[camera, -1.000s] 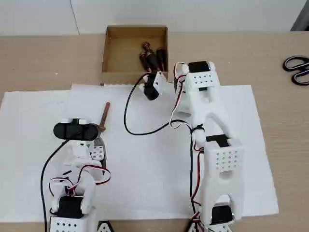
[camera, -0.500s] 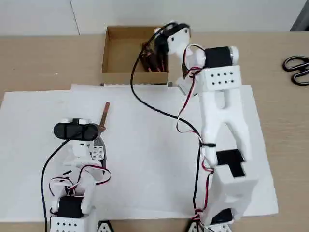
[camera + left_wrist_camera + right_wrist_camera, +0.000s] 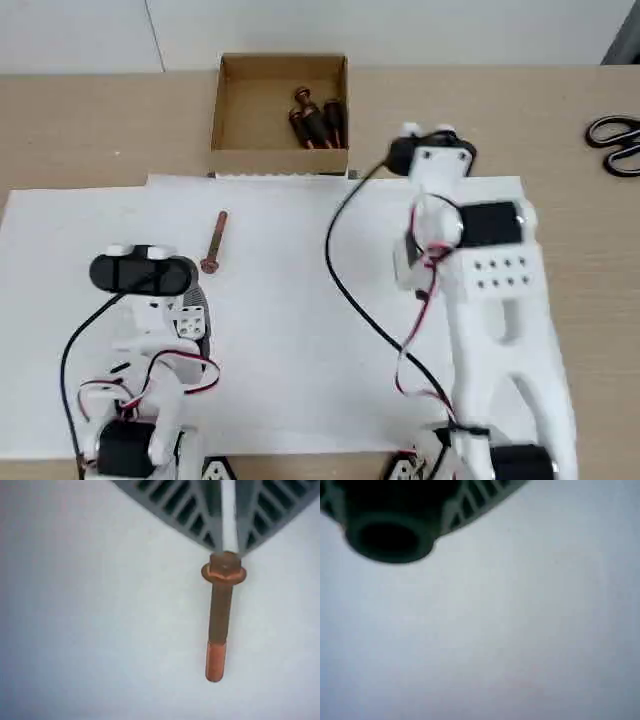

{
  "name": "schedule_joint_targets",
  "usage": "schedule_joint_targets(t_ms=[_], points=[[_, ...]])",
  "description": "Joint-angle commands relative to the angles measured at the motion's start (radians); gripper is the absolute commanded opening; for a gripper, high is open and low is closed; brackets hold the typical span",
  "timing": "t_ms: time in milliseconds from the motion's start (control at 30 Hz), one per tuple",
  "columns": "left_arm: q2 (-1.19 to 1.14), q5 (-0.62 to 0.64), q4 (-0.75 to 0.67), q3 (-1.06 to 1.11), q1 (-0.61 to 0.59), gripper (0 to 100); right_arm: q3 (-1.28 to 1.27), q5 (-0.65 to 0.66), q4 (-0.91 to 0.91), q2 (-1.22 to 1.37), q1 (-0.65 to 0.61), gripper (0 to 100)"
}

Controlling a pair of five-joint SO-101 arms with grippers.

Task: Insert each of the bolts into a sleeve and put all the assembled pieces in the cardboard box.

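Note:
A copper bolt (image 3: 214, 242) (image 3: 220, 620) lies loose on the white paper, head toward my left arm. My left gripper (image 3: 229, 550) (image 3: 197, 297) sits just behind the bolt's head, its grey fingers nearly together and holding nothing. The cardboard box (image 3: 240, 110) at the table's far side holds assembled pieces (image 3: 316, 118) in its right part. My right arm's wrist (image 3: 431, 158) hangs over the paper's far right edge, short of the box. In the right wrist view my right gripper (image 3: 400, 515) is shut on a black sleeve (image 3: 390, 541), whose hollow end faces the camera above the paper.
A large white paper sheet (image 3: 300, 330) covers the table's middle. Black-handled scissors (image 3: 615, 135) lie at the far right edge. A black cable (image 3: 345, 270) loops over the paper beside the right arm.
The right arm swung over the box, then pulled back toward the paper's far right. The left arm drew back slightly from the bolt, which stayed in place.

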State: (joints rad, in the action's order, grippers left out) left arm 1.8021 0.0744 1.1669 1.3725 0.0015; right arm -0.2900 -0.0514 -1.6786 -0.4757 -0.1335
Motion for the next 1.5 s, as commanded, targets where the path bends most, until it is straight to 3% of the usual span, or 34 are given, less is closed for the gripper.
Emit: schedule_joint_targets(t_ms=[0, 267, 633, 767, 1033, 1133, 1467], points=[[-0.048, -0.026, 0.057, -0.12, 0.0, 1, -0.115, 0.031, 0.005, -0.136, 0.082, 0.3], [-0.535, -0.032, 0.055, -0.532, 0.002, 1, -0.252, 0.057, 0.01, -0.219, 0.226, 0.3], [-1.386, -0.034, 0.482, -1.273, 0.0, 1, -0.255, 0.052, 0.01, -0.226, 0.36, 0.3], [-1.6, -0.117, 0.572, -1.428, 0.021, 1, -0.255, 0.052, 0.01, -0.226, 0.386, 0.3], [-1.84, -0.126, 0.586, -1.494, 0.034, 1, -0.255, 0.052, 0.01, -0.226, 0.404, 0.3], [-1.909, -0.157, 0.586, -1.491, 0.028, 6, -0.255, 0.052, 0.01, -0.226, 0.404, 0.3], [-1.966, -0.209, 0.535, -1.494, 0.026, 10, -0.255, 0.052, 0.01, -0.226, 0.404, 0.3]])
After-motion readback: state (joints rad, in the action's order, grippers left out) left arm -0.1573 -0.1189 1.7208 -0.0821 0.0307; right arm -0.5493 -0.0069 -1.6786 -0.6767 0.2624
